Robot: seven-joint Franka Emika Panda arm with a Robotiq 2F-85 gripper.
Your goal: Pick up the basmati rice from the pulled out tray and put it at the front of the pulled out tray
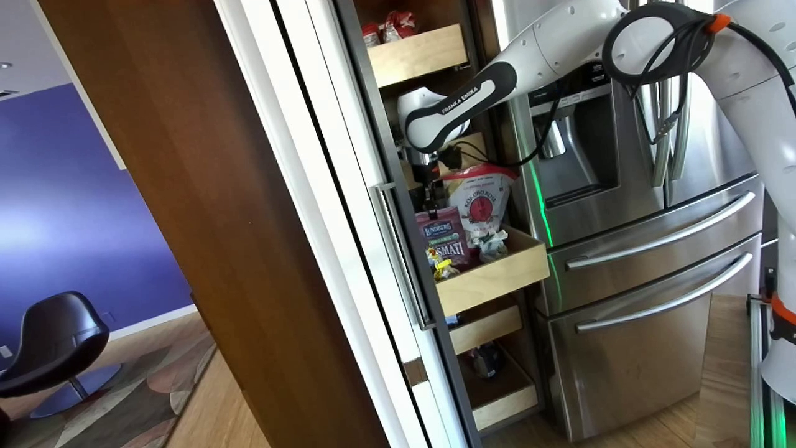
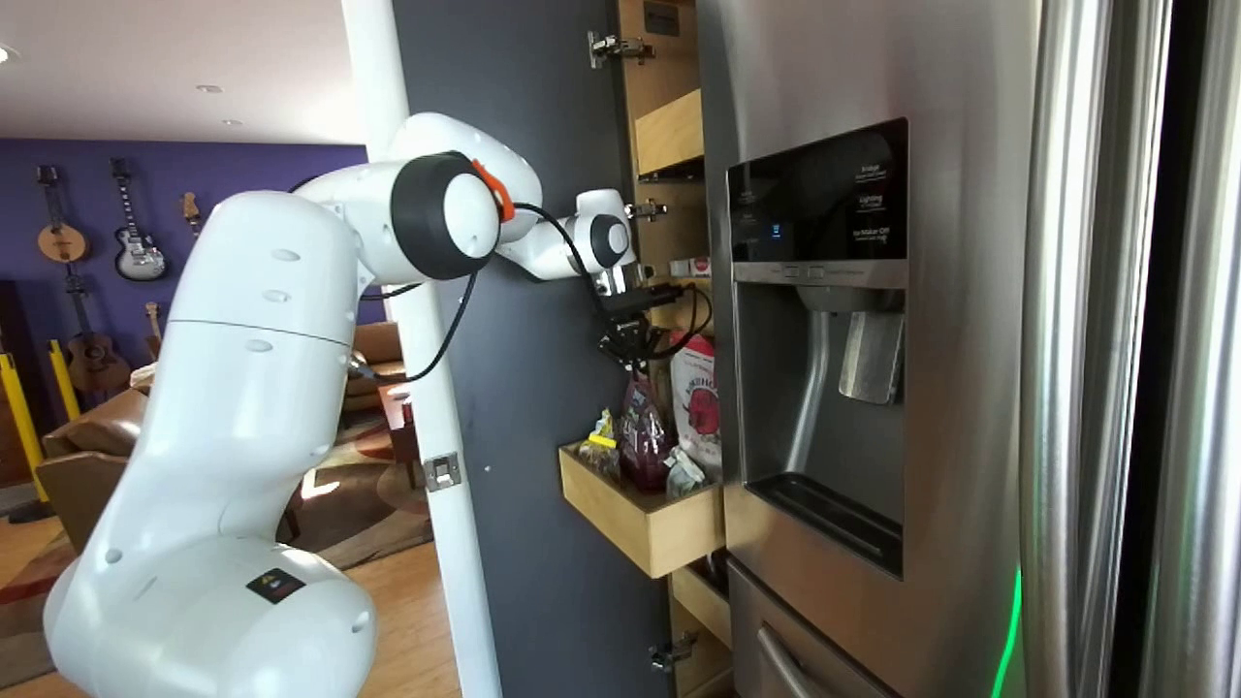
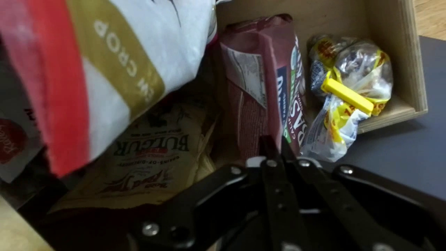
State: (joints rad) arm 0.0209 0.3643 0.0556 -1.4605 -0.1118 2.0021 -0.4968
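1. Gripper (image 3: 277,143), pointing down: its jaws are clenched on the top edge of the rice bag (image 3: 264,83), with the fold pinched between the two black tips, as the wrist view shows close up.
2. The rice bag, dark red, stands upright inside the drawer (image 1: 494,280), set back from the plain pale wooden front. Its bottom is hidden, so whether it touches the drawer floor I cannot tell.
3. Its printed face looks toward the drawer front; "Lundberg" and part of "Basmati" can be read in an exterior view.
4. A clear bag (image 3: 369,69) with yellow print sits in the front corner on the door side, just ahead of the rice bag, closed by a yellow clip (image 3: 348,97).
5. On the fridge side stands a taller white bag (image 1: 482,199) with a red top; a small crumpled packet (image 1: 492,246) lies before it, near the front.
6. A tan bulgur bag (image 3: 153,153), partly covered by the white bag, shows in the wrist view.
7. The white arm (image 1: 535,59) passes in front of the steel fridge (image 2: 970,388), and the grey pantry door (image 2: 543,533) stands open beside the drawer.
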